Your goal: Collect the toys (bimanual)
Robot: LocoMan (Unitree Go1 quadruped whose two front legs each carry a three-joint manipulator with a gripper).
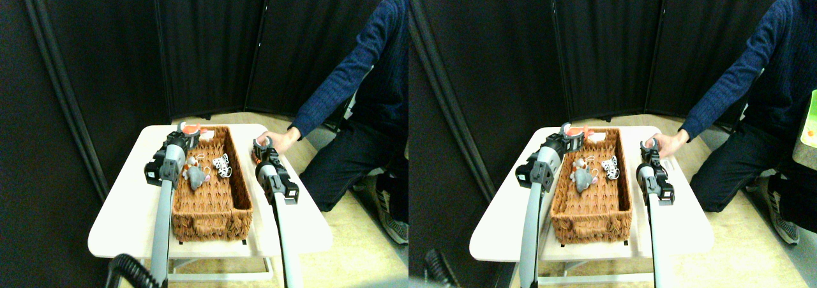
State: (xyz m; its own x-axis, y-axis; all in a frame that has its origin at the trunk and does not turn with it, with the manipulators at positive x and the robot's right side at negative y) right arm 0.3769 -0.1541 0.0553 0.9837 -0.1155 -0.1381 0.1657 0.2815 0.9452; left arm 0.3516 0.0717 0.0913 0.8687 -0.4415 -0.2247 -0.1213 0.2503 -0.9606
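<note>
Light is falling from above, washing the white desk (121, 221) out to a flat glare that is swallowing its surface detail, while the black screens (204, 45) behind are staying dim and nearly featureless. The wide lens is bending the left screen edge into a slant and stretching things toward the borders. The basket (214, 205) is casting a thin dark shadow along its front foot, and the small toys (207, 170) inside are showing soft and grainy, their outlines blurring.

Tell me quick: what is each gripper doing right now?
Left gripper: at an orange toy by the basket's far end; grip unclear.
Right gripper: beside a person's hand; cannot be told.
</note>
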